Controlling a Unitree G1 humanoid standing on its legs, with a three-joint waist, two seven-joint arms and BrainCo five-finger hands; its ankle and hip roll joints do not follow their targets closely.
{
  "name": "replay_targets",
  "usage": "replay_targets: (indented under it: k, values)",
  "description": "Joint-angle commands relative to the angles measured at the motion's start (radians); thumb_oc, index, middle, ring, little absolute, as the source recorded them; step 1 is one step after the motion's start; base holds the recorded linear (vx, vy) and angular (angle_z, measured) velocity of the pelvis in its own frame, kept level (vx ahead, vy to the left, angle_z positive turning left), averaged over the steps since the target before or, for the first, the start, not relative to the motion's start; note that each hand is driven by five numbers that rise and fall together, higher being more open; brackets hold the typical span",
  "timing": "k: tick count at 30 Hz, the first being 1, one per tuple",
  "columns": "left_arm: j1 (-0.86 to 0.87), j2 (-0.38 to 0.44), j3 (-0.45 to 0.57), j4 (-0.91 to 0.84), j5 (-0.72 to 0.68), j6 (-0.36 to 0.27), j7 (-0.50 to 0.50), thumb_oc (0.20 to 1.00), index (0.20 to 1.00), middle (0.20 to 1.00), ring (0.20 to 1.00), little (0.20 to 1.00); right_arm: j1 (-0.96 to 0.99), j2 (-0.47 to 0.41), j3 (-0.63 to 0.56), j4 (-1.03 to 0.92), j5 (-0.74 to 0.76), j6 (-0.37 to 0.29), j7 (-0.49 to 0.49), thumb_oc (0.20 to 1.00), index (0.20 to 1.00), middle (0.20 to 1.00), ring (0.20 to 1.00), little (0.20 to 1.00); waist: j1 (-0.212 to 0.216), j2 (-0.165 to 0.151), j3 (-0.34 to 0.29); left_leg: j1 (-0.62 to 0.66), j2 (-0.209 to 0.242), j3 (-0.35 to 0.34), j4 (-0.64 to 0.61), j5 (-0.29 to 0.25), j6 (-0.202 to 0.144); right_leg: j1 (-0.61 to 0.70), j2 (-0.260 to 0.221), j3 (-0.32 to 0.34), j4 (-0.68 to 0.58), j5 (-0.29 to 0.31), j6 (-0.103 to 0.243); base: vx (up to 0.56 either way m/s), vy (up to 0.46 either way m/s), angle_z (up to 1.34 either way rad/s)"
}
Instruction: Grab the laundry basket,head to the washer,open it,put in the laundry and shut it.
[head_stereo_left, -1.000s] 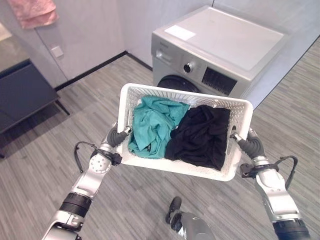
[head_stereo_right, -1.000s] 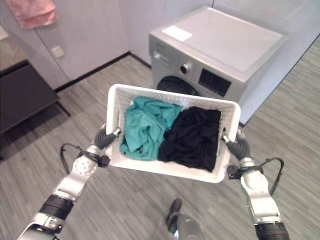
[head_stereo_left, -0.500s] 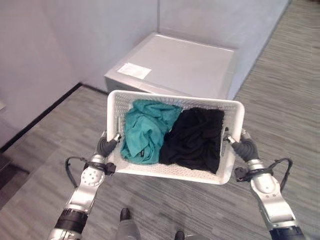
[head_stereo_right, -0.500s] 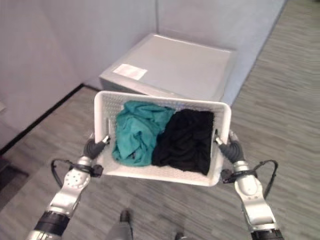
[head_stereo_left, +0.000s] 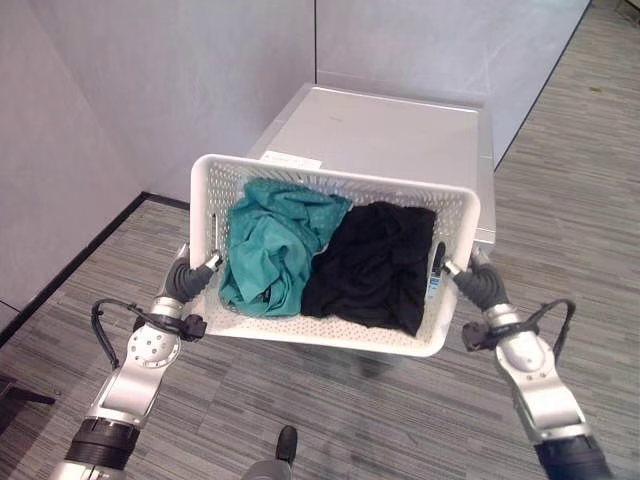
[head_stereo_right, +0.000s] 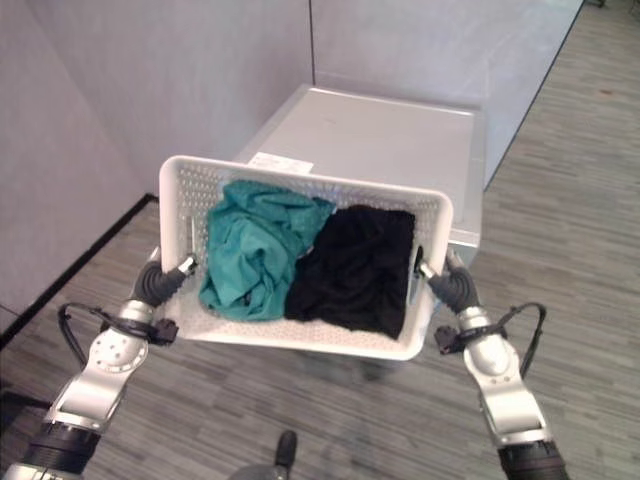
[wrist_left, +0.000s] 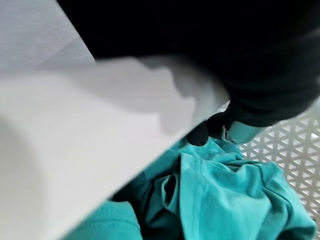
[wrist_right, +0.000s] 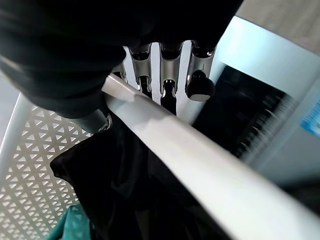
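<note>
I hold a white perforated laundry basket (head_stereo_left: 330, 338) off the floor, right in front of the silver washer (head_stereo_left: 390, 130). A teal garment (head_stereo_left: 268, 242) lies in its left half and a black garment (head_stereo_left: 373, 262) in its right half. My left hand (head_stereo_left: 188, 280) is shut on the basket's left rim, my right hand (head_stereo_left: 472, 285) on the right rim. In the right wrist view my fingers (wrist_right: 170, 70) curl around the white rim (wrist_right: 200, 170). The basket hides the washer's door.
Grey walls meet in a corner behind the washer. Striped grey floor (head_stereo_left: 560, 230) stretches to the right of the washer and on the left (head_stereo_left: 90, 260) by a black skirting line.
The view has swung and closed in on the washer, which now stands straight behind the basket. Both hands keep their hold on the rim.
</note>
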Motion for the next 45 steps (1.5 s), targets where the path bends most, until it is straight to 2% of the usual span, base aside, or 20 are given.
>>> replay_targets:
  k: [1,4,8,9,11,12,13,16,17,19,21,24,25,28,32,33,35,38,41,45]
  values:
    - [-0.172,0.129,0.179,0.109,-0.06,-0.016,0.075,0.2,0.2,0.2,0.2,0.2,-0.077,-0.213,-0.16,0.072,0.054,-0.075,-0.045,0.2,0.2,0.2,0.2,0.2,0.015,0.021,-0.089,0.086,0.141,0.059,0.059,-0.117,-0.067,-0.121,0.107,0.011,0.075,0.035,-0.081,0.11,-0.027,0.05]
    - [-0.312,0.177,0.097,0.159,-0.162,-0.017,0.065,0.2,0.2,0.2,0.2,0.2,-0.186,-0.326,-0.127,0.147,0.093,-0.063,-0.047,0.2,0.2,0.2,0.2,0.2,0.022,0.005,-0.089,0.08,0.15,0.051,0.077,-0.12,-0.069,-0.12,0.121,-0.005,0.088,0.023,-0.085,0.08,-0.067,0.05]
    - [-0.469,0.222,0.016,0.262,-0.275,-0.026,0.078,0.2,0.2,0.2,0.2,0.2,-0.322,-0.434,-0.05,0.259,0.137,-0.052,-0.057,0.2,0.2,0.2,0.2,0.2,0.031,-0.011,-0.068,0.032,0.155,0.033,0.183,-0.141,-0.076,-0.122,0.141,-0.014,0.1,0.008,-0.1,0.03,-0.101,0.12]
    - [-0.515,0.237,-0.013,0.298,-0.301,-0.026,0.077,0.2,0.2,0.2,0.2,0.2,-0.371,-0.462,-0.019,0.29,0.154,-0.05,-0.055,0.2,0.2,0.2,0.2,0.2,0.037,-0.015,-0.055,0.005,0.147,0.02,0.255,-0.143,-0.082,-0.111,0.147,-0.016,0.099,0.0,-0.106,-0.06,-0.093,0.18]
    - [-0.632,0.268,-0.102,0.397,-0.38,-0.029,0.083,0.2,0.2,0.2,0.2,0.2,-0.506,-0.488,0.103,0.352,0.213,-0.05,-0.046,0.2,0.2,0.2,0.2,0.2,0.058,-0.023,-0.013,-0.08,0.102,-0.04,0.426,-0.105,-0.081,-0.095,0.157,-0.014,0.104,-0.002,-0.115,-0.02,-0.091,0.22]
    - [-0.64,0.271,-0.106,0.406,-0.383,-0.032,0.083,0.2,0.2,0.2,0.2,0.2,-0.52,-0.488,0.112,0.361,0.215,-0.053,-0.046,0.2,0.2,0.2,0.2,0.2,0.053,-0.022,-0.011,-0.087,0.101,-0.044,0.437,-0.109,-0.081,-0.095,0.157,-0.017,0.104,-0.003,-0.115,0.07,-0.013,0.31]
    - [-0.699,0.296,-0.151,0.46,-0.426,-0.031,0.083,0.2,0.2,0.2,0.2,0.2,-0.594,-0.506,0.189,0.423,0.226,-0.04,-0.043,0.2,0.2,0.2,0.2,0.2,0.058,-0.026,-0.001,-0.132,0.113,-0.035,0.471,-0.071,-0.084,-0.081,0.162,-0.028,0.101,-0.01,-0.115,0.05,0.005,0.35]
    - [-0.773,0.305,-0.204,0.511,-0.446,-0.024,0.073,0.2,0.2,0.2,0.2,0.2,-0.646,-0.514,0.24,0.462,0.237,-0.036,-0.039,0.2,0.2,0.2,0.2,0.2,0.057,-0.033,-0.01,-0.121,0.131,0.004,0.363,-0.095,-0.079,-0.069,0.154,-0.036,0.088,-0.02,-0.1,0.2,0.097,0.34]
    - [-0.825,0.293,-0.248,0.557,-0.447,-0.024,0.07,0.2,0.2,0.2,0.2,0.2,-0.659,-0.521,0.269,0.509,0.197,-0.017,-0.042,0.2,0.2,0.2,0.2,0.2,0.058,-0.029,-0.023,-0.143,0.151,0.051,0.228,-0.067,-0.073,-0.055,0.146,-0.057,0.074,-0.029,-0.085,0.18,0.161,0.28]
    - [-0.848,0.28,-0.27,0.583,-0.419,-0.019,0.072,0.2,0.2,0.2,0.2,0.2,-0.641,-0.522,0.26,0.521,0.166,-0.001,-0.034,0.2,0.2,0.2,0.2,0.2,0.058,-0.027,-0.035,-0.164,0.13,0.098,0.213,-0.066,-0.066,-0.043,0.132,-0.066,0.088,-0.043,-0.07,0.2,0.199,0.17]
    - [-0.86,0.275,-0.286,0.59,-0.402,-0.019,0.07,0.2,0.2,0.2,0.2,0.2,-0.631,-0.504,0.251,0.53,0.156,0.001,-0.036,0.2,0.2,0.2,0.2,0.2,0.063,-0.023,-0.041,-0.159,0.118,0.096,0.222,-0.075,-0.06,-0.04,0.122,-0.065,0.11,-0.049,-0.065,0.17,0.179,-0.05]
    - [-0.885,0.269,-0.335,0.581,-0.331,-0.011,0.057,0.2,0.2,0.2,0.2,0.2,-0.606,-0.47,0.251,0.562,0.088,0.016,-0.016,0.2,0.2,0.2,0.2,0.2,0.077,-0.01,-0.054,-0.103,0.061,0.082,0.217,-0.125,-0.016,-0.084,0.077,-0.056,0.279,-0.026,-0.028,0.29,0.361,-0.23]
    - [-0.922,0.259,-0.391,0.594,-0.262,0.002,0.044,0.2,0.2,0.2,0.2,0.2,-0.627,-0.46,0.272,0.601,0.068,0.022,-0.009,0.2,0.2,0.2,0.2,0.2,0.058,0.005,-0.045,-0.046,0.035,0.093,0.197,-0.144,0.026,-0.171,0.059,-0.018,0.476,0.062,0.002,0.24,0.416,-0.27]
    - [-0.955,0.241,-0.429,0.634,-0.224,0.018,0.03,0.2,0.2,0.2,0.2,0.2,-0.694,-0.449,0.318,0.667,0.067,0.021,-0.006,0.2,0.2,0.2,0.2,0.2,0.03,0.038,-0.03,0.002,0.037,0.105,0.157,-0.145,0.055,-0.278,0.061,-0.005,0.62,0.125,0.023,0.17,0.263,-0.23]
    - [-0.992,0.212,-0.477,0.685,-0.202,0.024,0.009,0.2,0.2,0.2,0.2,0.2,-0.767,-0.444,0.388,0.749,0.07,0.035,0.02,0.2,0.2,0.2,0.2,0.2,0.017,0.052,-0.034,0.05,0.037,0.104,0.112,-0.147,0.051,-0.298,0.029,-0.057,0.488,0.104,0.009,0.12,0.035,-0.23]
    - [-1.006,0.204,-0.493,0.71,-0.196,0.024,0.008,0.2,0.2,0.2,0.2,0.2,-0.802,-0.44,0.421,0.77,0.073,0.037,0.031,0.2,0.2,0.2,0.2,0.2,0.016,0.055,-0.039,0.062,0.043,0.109,0.099,-0.152,0.045,-0.292,0.018,-0.072,0.413,0.095,0.005,0.19,-0.071,-0.23]
    - [-1.04,0.181,-0.526,0.762,-0.174,0.026,0.013,0.2,0.2,0.2,0.2,0.2,-0.891,-0.439,0.492,0.833,0.065,0.044,0.044,0.2,0.2,0.2,0.2,0.2,0.014,0.05,-0.046,0.089,0.048,0.125,0.083,-0.164,0.028,-0.283,-0.028,-0.112,0.228,0.134,0.014,0.17,-0.077,-0.19]
    - [-1.043,0.165,-0.523,0.798,-0.19,0.025,0.004,0.2,0.2,0.2,0.2,0.2,-0.914,-0.446,0.52,0.868,0.074,0.052,0.06,0.2,0.2,0.2,0.2,0.2,0.015,0.027,-0.063,0.113,0.039,0.143,0.068,-0.175,0.019,-0.242,-0.039,-0.119,0.176,0.172,0.026,0.18,-0.064,0.02]
    - [-1.053,0.151,-0.539,0.808,-0.19,0.028,-0.005,0.2,0.2,0.2,0.2,0.2,-0.932,-0.453,0.545,0.889,0.083,0.057,0.074,0.2,0.2,0.2,0.2,0.2,0.012,0.023,-0.076,0.115,0.044,0.142,0.059,-0.173,0.012,-0.222,-0.034,-0.139,0.149,0.172,0.026,0.1,-0.046,0.1]
    - [-1.078,0.141,-0.567,0.828,-0.166,0.031,-0.007,0.2,0.2,0.2,0.2,0.2,-0.956,-0.525,0.572,0.899,0.106,0.061,0.1,0.2,0.2,0.2,0.2,0.2,-0.001,0.016,-0.094,0.117,0.057,0.131,0.036,-0.166,-0.005,-0.193,-0.009,-0.146,0.09,0.161,0.024,0.09,-0.089,0.02]
